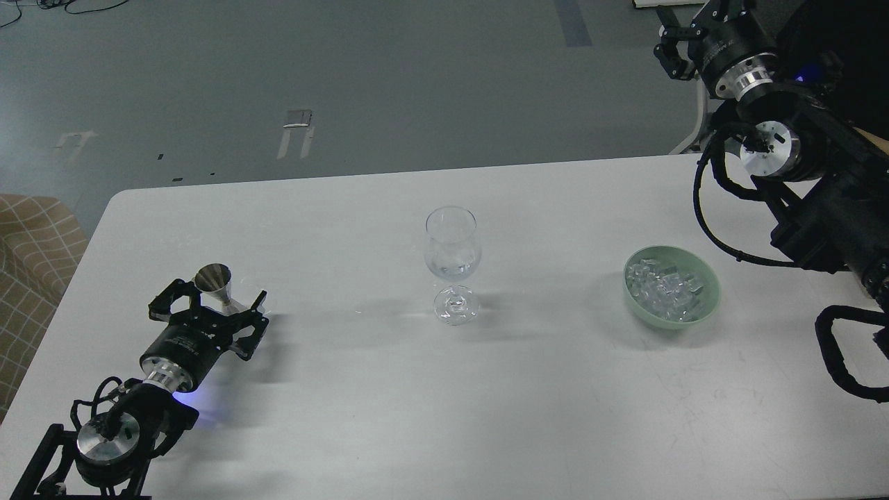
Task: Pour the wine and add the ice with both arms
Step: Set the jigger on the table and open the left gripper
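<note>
As I look down from the head camera, a white rectangular table [389,417] fills most of the view, with grey floor beyond its far edge. Near the middle stands an upright clear stemmed wine glass [452,264], with no wine to be seen in its bowl. Well to its right sits a pale green round bowl [705,309] heaped with small transparent ice cubes [663,285]. My left gripper [219,305] lies low over the table's left side, its two black fingers spread wide on either side of a small silver metal cone-shaped jigger [215,285]; I cannot tell whether they touch it. My right gripper [674,48] is raised beyond the table's far right corner, seen dark and end-on, and it is released.
</note>
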{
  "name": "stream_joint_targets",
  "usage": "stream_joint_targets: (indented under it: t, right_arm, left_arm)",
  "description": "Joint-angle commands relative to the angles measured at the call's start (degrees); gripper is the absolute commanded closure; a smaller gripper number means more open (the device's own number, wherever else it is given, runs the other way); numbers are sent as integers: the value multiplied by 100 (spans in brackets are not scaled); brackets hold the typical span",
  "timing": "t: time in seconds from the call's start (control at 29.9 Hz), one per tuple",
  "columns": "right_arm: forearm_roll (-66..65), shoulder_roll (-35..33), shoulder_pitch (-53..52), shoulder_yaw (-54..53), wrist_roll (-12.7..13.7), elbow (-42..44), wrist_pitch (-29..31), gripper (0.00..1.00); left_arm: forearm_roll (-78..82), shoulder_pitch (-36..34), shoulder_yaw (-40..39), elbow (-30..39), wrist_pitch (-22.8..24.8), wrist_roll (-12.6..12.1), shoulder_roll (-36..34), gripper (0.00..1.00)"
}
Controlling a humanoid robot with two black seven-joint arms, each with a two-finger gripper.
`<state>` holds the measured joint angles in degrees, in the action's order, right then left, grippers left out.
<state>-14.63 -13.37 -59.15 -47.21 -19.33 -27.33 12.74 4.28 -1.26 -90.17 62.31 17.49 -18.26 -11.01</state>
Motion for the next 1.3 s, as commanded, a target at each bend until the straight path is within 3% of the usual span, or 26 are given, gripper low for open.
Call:
stream_joint_targets:
  t: [0.0, 0.77, 1.07, 1.14, 1.27]
  right_arm:
    - [4, 1, 0, 1, 0, -9, 1, 0]
    - [4, -43, 17, -8, 0, -62, 1, 0]
    - [4, -70, 26, -8, 0, -62, 10, 0]
    - [4, -78, 26, -8, 0, -62, 10, 0]
    - [4, -87, 35, -8, 0, -62, 10, 0]
  left_arm:
    - [-6, 12, -10, 0, 8, 7, -7, 5]
    - [-24, 161, -115, -167, 272, -28, -437, 2]
    - [-24, 776, -598, -149, 1018, -608, -552, 2]
    - [-24, 934, -721, -140, 1051, -774, -569, 2]
    - [-24, 1049, -915, -140, 1051, -854, -639, 2]
